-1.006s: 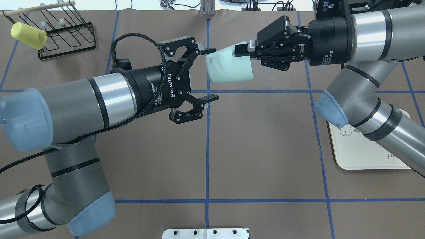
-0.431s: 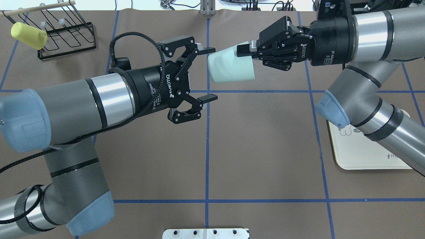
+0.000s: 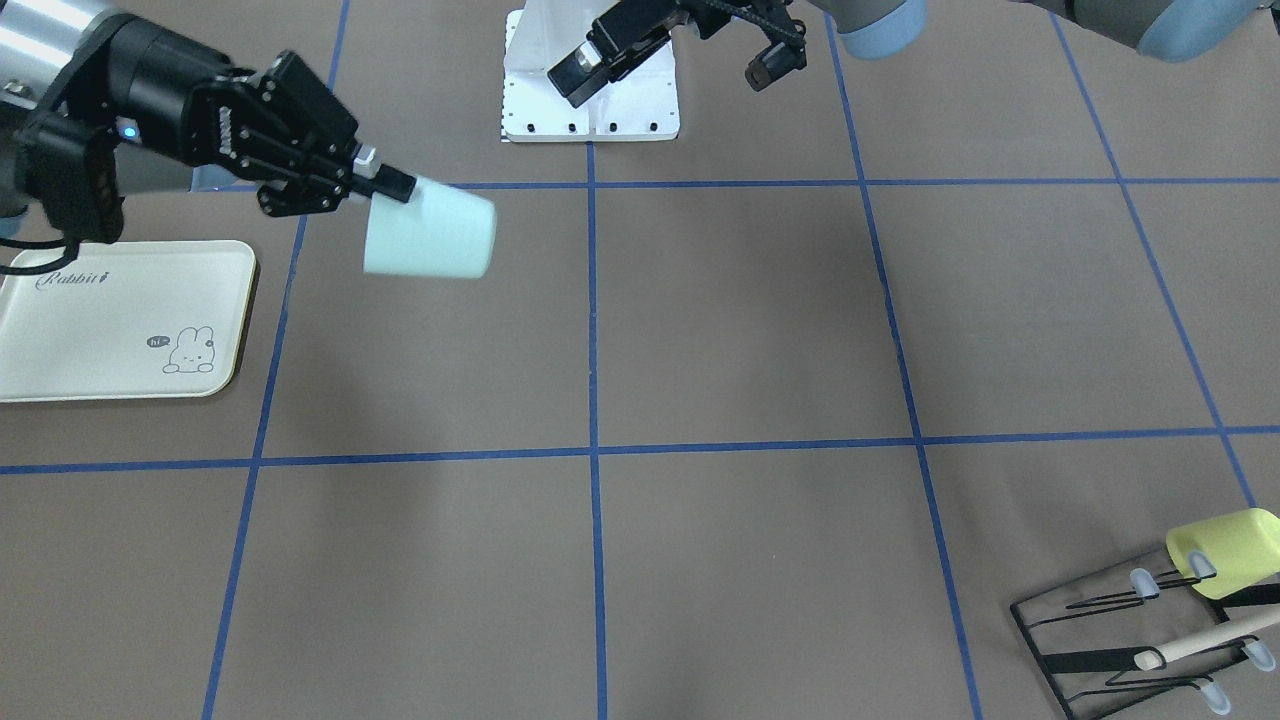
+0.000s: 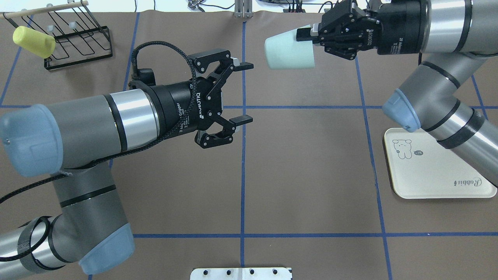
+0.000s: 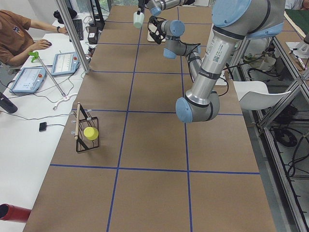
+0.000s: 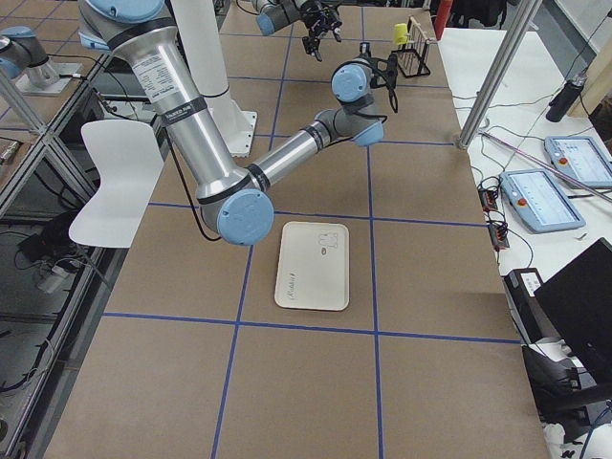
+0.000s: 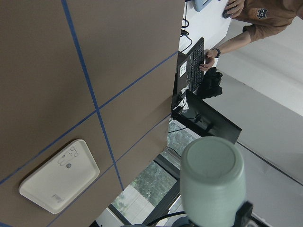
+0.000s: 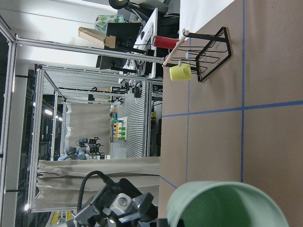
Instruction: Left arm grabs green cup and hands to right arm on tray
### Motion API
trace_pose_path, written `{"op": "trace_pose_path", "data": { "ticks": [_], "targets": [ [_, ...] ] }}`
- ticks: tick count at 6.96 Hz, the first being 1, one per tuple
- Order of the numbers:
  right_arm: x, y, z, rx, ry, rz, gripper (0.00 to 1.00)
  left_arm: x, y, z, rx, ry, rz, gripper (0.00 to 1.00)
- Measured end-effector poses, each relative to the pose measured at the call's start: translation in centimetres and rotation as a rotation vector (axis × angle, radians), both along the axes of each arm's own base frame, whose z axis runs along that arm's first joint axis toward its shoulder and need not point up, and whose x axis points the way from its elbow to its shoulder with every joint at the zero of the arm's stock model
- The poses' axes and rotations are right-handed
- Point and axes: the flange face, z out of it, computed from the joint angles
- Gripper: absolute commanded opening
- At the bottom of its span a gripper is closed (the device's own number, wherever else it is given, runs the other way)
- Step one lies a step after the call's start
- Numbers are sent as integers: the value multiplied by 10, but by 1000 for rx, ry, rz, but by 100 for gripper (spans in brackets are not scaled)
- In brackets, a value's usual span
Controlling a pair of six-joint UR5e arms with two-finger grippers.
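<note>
Two arms of mine reach in over the far half of the table (image 4: 303,163). My left arm (image 4: 78,124) lies level, coming in from the side. Its wrist is turned so the left gripper (image 4: 246,92) points across at the other arm. Its fingers are spread wide with nothing between them.

My right arm (image 4: 439,89) rises from the elbow and its wrist runs level along the far edge. The right gripper (image 4: 305,35) aims back toward the left one. Those fingers are pinched on the rim of the cup (image 4: 290,52) and carry it clear of the table. It lies on its side, base toward my left gripper and apart from it. It hangs well apart from the tray (image 4: 435,175), which lies flat beneath my right forearm.

The cup is plain pale mint, smooth, and slightly narrower at the base. My left wrist camera looks at its closed base, my right wrist camera into its open mouth.

From overhead only one right finger shows on the cup wall. The other is hidden, so I cannot tell whether it sits inside the mouth. My right forearm covers one corner of the tray. In both side views the grippers are too small to read.
</note>
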Motion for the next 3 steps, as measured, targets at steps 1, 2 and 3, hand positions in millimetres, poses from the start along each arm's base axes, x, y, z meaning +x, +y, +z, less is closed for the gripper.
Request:
{"op": "trace_pose_path", "data": {
  "ticks": [1, 2, 3],
  "targets": [
    [19, -26, 26, 27, 117, 18, 0, 3, -2, 9, 118, -117, -20, 100],
    [50, -50, 52, 66, 258, 3, 0, 5, -8, 16, 227, -254, -41, 100],
    [85, -67, 80, 97, 374, -21, 0, 1, -17, 21, 303, -390, -53, 100]
  ]
}}
